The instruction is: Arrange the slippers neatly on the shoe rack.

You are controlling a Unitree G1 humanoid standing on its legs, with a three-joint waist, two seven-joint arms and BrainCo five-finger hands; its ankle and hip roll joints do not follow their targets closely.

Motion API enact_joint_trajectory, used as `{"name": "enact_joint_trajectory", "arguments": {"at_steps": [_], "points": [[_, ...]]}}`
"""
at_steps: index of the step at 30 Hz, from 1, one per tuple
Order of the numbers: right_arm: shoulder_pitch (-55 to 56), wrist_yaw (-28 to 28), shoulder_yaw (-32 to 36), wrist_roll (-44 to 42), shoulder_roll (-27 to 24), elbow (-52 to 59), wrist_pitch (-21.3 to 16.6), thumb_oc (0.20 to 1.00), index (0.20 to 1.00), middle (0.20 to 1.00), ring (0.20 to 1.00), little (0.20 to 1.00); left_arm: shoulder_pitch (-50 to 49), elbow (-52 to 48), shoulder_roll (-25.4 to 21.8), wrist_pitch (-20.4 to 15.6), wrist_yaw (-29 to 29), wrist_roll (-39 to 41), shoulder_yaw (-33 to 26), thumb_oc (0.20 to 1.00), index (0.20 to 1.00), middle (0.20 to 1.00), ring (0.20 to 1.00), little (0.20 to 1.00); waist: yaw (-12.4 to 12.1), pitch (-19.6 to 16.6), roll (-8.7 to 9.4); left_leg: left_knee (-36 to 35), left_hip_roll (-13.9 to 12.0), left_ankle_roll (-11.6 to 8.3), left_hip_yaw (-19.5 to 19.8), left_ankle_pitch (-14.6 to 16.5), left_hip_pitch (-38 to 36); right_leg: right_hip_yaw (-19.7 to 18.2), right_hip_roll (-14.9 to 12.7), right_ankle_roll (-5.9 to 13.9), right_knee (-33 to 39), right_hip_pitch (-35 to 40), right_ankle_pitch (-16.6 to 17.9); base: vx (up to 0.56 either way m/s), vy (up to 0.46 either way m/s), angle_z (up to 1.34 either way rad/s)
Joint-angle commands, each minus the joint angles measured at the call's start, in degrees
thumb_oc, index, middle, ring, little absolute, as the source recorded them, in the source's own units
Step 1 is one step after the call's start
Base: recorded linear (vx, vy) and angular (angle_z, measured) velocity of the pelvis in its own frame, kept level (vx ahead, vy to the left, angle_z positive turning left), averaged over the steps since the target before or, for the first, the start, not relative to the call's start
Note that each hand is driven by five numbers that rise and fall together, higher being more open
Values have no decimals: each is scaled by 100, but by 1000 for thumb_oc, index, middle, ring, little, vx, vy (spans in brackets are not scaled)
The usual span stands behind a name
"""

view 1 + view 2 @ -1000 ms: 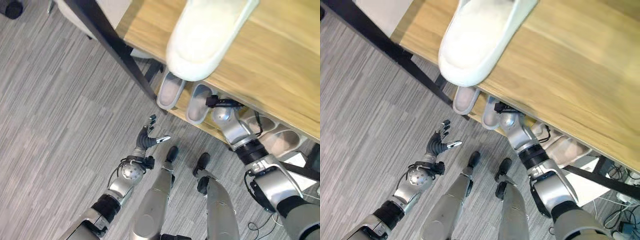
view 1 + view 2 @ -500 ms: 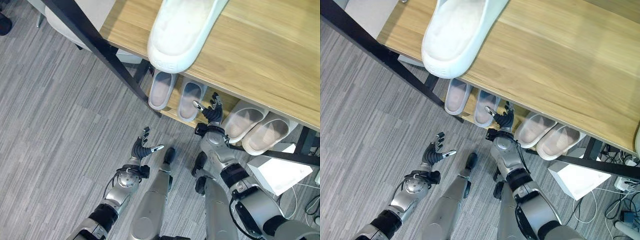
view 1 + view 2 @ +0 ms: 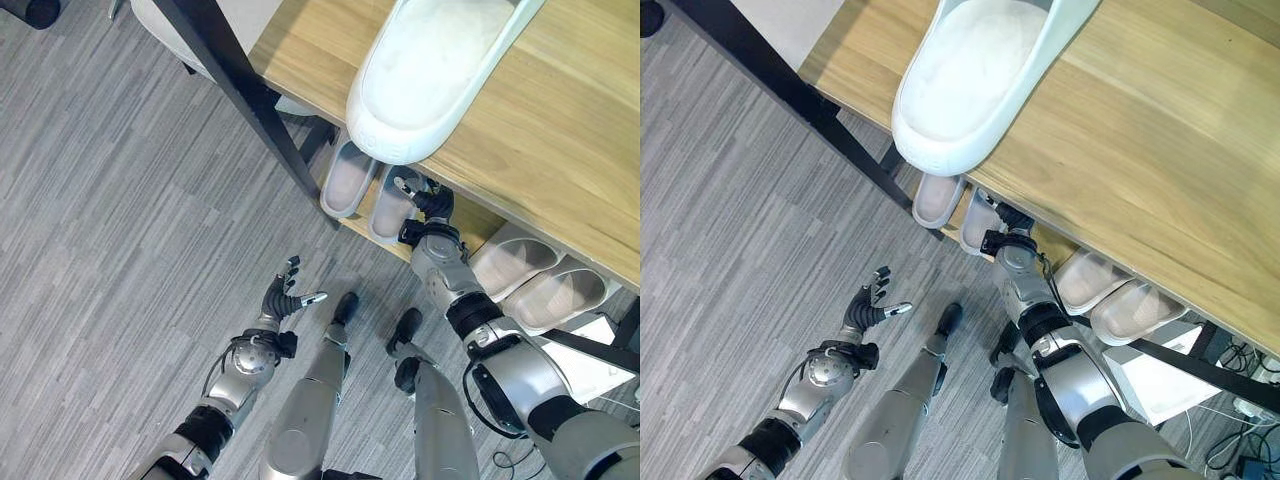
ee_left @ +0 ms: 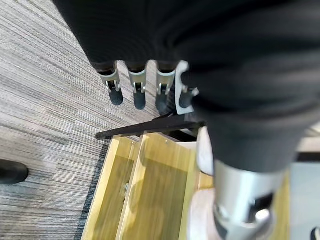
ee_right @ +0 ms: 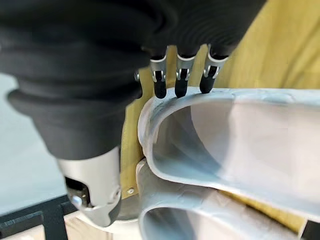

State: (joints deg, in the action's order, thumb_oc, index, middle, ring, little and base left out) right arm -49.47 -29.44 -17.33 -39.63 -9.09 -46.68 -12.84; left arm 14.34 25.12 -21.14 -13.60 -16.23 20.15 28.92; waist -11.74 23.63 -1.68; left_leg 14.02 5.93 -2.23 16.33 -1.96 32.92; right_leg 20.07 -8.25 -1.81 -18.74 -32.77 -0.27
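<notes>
Pale grey rubber slippers (image 3: pixel 349 179) line the wooden shoe rack's lower shelf (image 3: pixel 452 214).
The right robot hand (image 5: pixel 180 80), fingers straight, is at one slipper's toe end; a gentle, square nudge inward should align it. Overhanging top board limits headroom. The left robot hand (image 3: pixel 284 303) hovers spread above open grey floor (image 3: pixel 120 220).

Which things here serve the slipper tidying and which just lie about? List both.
Job:
- wooden shoe rack with black frame
- large white slipper on its top board
- two pale grey slipper pairs on the lower shelf
- right hand, at the left pair
- left hand, open over the floor

Lying about:
- white box
</notes>
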Motion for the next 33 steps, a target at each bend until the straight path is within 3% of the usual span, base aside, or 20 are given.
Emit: {"name": "enact_joint_trajectory", "arguments": {"at_steps": [1,4,9,11,12,14,17,19,20,23,25,26,27,29,30,33], "points": [[-246,742,-7,-1491,683,228,-196,1000,1000,1000,1000,1000,279,-166,-100,-125,9,67,195,1000,1000,1000,1000,1000,-274,132,-22,-193,103,362,-163,831,-513,-63,-135,422,-158,958,-1383,-7,-44,4],[-167,820,91,-2136,992,334,-299,1000,1000,1000,1000,1000,304,-122,-56,-72,59,124,220,1000,1000,1000,1000,1000,-267,48,19,-361,42,353,-215,788,-719,-106,-85,419,40,1140,-1314,-11,-39,-8],[144,744,92,-1935,867,442,-215,1000,1000,1000,1000,1000,134,-105,-12,-18,114,142,153,1000,1000,1000,1000,1000,-164,-136,30,-597,-11,341,-271,730,-1113,-162,-32,416,335,1520,-1197,-18,-19,-10],[331,525,25,-1142,639,483,-22,1000,1000,1000,1000,1000,7,-84,-4,6,103,130,58,1000,1000,1000,1000,1000,-87,-199,63,-669,-32,339,-309,736,-1275,-183,14,416,495,1720,-1157,9,-28,-3],[761,115,-70,441,382,662,266,1000,1000,1000,1000,1000,-212,-31,32,50,2,52,-79,1000,1000,1000,1000,1000,55,-340,158,-785,-73,339,-383,753,-1494,-214,109,430,786,2007,-1072,39,-57,-7],[1290,-132,28,1544,253,410,608,1000,1000,1000,1000,1000,-399,-12,90,110,-56,-40,-200,1000,1000,1000,1000,1000,253,-613,229,-1039,-159,336,-448,719,-1805,-190,216,465,1233,2392,-926,63,-92,-10],[1754,40,-38,2015,208,183,859,1000,1000,1000,1000,1000,-544,57,114,153,-12,-137,-259,1000,1000,1000,1000,1000,376,-860,278,-1290,-225,313,-519,677,-2165,-241,316,486,1617,2757,-815,67,-82,-31],[2139,306,-107,2241,149,76,953,1000,1000,1000,1000,1000,-583,292,166,227,54,-231,-338,1000,1000,1000,1000,1000,487,-1032,308,-1534,-287,305,-611,652,-2545,-321,390,499,1899,3067,-722,53,-102,-39],[2654,743,-135,2310,-44,449,923,1000,1000,1000,1000,1000,-650,361,161,248,131,-303,-535,1000,1000,1000,1000,1000,628,-1204,323,-1834,-371,287,-743,571,-2871,-432,465,509,2172,3306,-620,11,-88,-48],[3392,1294,-270,2750,-487,1403,895,1000,1000,1000,1000,1000,-823,118,39,293,365,-509,-699,1000,1000,1000,1000,1000,811,-1375,311,-1902,-419,251,-886,574,-3082,-519,520,529,2370,3512,-562,-25,-73,-32],[4455,2270,-365,3003,-893,2210,874,1000,1000,1000,1000,1000,-1043,-315,-431,513,1144,-1802,-356,1000,1000,1000,1000,1000,1061,-1555,229,-1902,-464,284,-1092,682,-3392,-712,557,545,2374,3736,-614,-17,-81,-28],[4669,2460,-368,3055,-962,2267,896,1000,1000,1000,1000,1000,-1078,-448,-543,542,1393,-2001,-223,1000,1000,1000,1000,1000,1109,-1582,202,-1902,-478,283,-1156,716,-3472,-758,563,549,2373,3793,-630,15,-65,-68],[5115,2900,-284,3009,-1066,2126,964,1000,1000,1000,1000,1000,-1024,-1099,-979,467,2116,-2312,155,1000,1000,1000,1000,1000,1289,-1683,94,-1902,-500,281,-1273,783,-3635,-877,573,553,2373,3884,-665,12,-45,-68],[5193,2963,-262,2971,-1102,2111,945,1000,1000,1000,1000,1000,-945,-1387,-1151,424,2275,-2243,273,1000,1000,1000,1000,1000,1330,-1709,71,-1902,-507,279,-1300,801,-3672,-912,574,556,2373,3913,-670,5,-32,-44],[5471,3208,-177,2869,-1304,2360,871,1000,1000,1000,1000,1000,-863,-2288,-1483,266,2613,-1606,318,1000,1000,1000,1000,1000,1426,-1762,26,-1902,-514,273,-1361,833,-3735,-973,581,574,2374,3945,-671,-6,-33,-35],[5654,3404,-128,2870,-1499,2633,809,1000,1000,1000,1000,1000,-746,-2992,-1617,215,2904,-730,300,1000,1000,1000,1000,1000,1496,-1809,1,-1902,-519,265,-1402,855,-3787,-1018,582,580,2374,3976,-681,-3,-22,-10]]}}
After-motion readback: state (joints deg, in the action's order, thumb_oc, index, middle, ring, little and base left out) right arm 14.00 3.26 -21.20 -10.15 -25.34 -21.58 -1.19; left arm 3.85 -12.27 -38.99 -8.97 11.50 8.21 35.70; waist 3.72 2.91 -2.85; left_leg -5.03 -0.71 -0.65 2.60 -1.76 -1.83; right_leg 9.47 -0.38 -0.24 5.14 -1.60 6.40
